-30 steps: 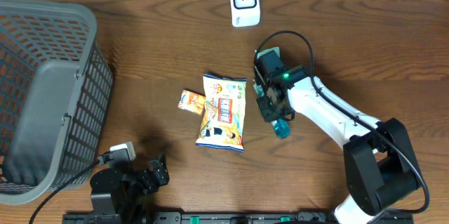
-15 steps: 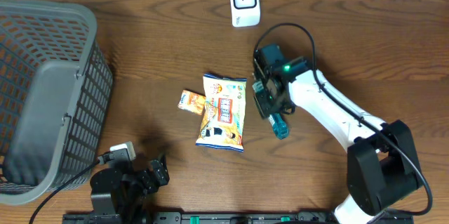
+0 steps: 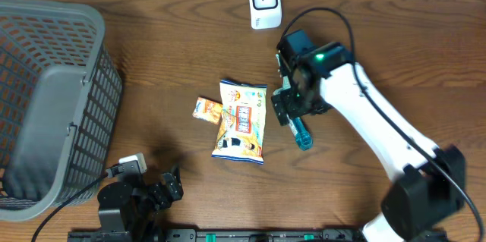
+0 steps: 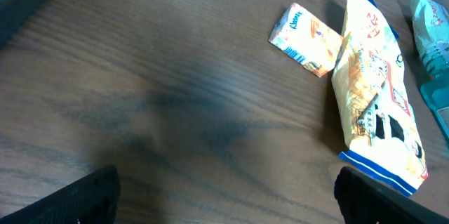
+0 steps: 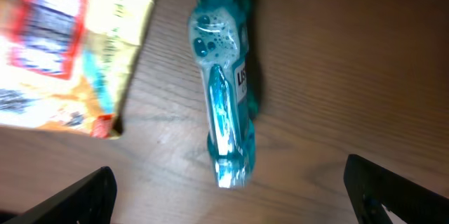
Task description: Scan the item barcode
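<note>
Right jaws are spread wide, nothing gripped; the blue bottle point(image 5: 223, 104) is laid on the desk point(image 5: 337, 62) directly below them. Left jaws are likewise opened wide, empty. The scanner point(image 3: 265, 2) is seemingly not yet used.

1. Teal clear bottle point(image 5: 224, 104): flat on the tabletop point(image 5: 337, 76), lengthwise between the spread right fingers point(image 5: 81, 199), touching neither. White label edge shows on its side.
2. White scanner point(image 3: 265, 2): well apart from those fingers, on their far side.
</note>
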### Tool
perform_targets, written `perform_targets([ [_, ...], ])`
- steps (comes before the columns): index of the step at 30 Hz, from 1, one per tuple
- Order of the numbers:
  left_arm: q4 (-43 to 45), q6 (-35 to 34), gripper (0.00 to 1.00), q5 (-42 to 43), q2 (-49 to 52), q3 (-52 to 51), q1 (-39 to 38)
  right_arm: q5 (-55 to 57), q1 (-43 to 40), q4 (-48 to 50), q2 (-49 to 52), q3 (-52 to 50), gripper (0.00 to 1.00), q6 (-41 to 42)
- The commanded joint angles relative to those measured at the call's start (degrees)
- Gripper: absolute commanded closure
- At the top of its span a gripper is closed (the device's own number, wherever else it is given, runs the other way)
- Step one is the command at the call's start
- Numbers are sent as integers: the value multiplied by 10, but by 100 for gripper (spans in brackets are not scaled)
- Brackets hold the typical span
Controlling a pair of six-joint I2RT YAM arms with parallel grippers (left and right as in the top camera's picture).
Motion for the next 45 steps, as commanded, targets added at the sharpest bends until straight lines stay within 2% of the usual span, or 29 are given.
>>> perform_targets([
  [1, -2, 5, 2, 7, 0, -3, 2, -9, 0, -18, -95, 36, 1, 15],
  [7, -2, 5, 2, 7, 0, -3, 2, -8, 4, -44, -244, 25, 1, 21],
  [12, -2, 5, 2, 7, 0, -3, 2, -12, 18, -10, -324, -48, 1, 62],
  [16, -2, 5, 2, 7, 0, -3, 2, -38, 33, 59, -344, -165, 1, 63],
  [21, -2, 5, 2, 7, 0, -3, 2, -81, 39, 220, -322, -309, 1, 103],
  [25, -2, 5, 2, 7, 0, -3, 2, 16, 43, 278, -303, -363, 1, 213],
  [28, -2, 5, 2, 7, 0, -3, 2, 106, 78, 293, -318, -372, 1, 245],
  [32, -2, 5, 2, 7, 0, -3, 2, 245, 177, 282, -369, -382, 1, 292],
  [35, -2, 5, 2, 7, 0, -3, 2, 355, 242, 286, -400, -431, 1, 365],
  [37, -2, 5, 2, 7, 0, -3, 2, 385, 263, 316, -412, -471, 1, 393],
  [41, -2, 5, 2, 7, 0, -3, 2, 384, 261, 407, -414, -531, 1, 383],
  [45, -2, 5, 2, 7, 0, -3, 2, 381, 241, 454, -406, -565, 1, 361],
])
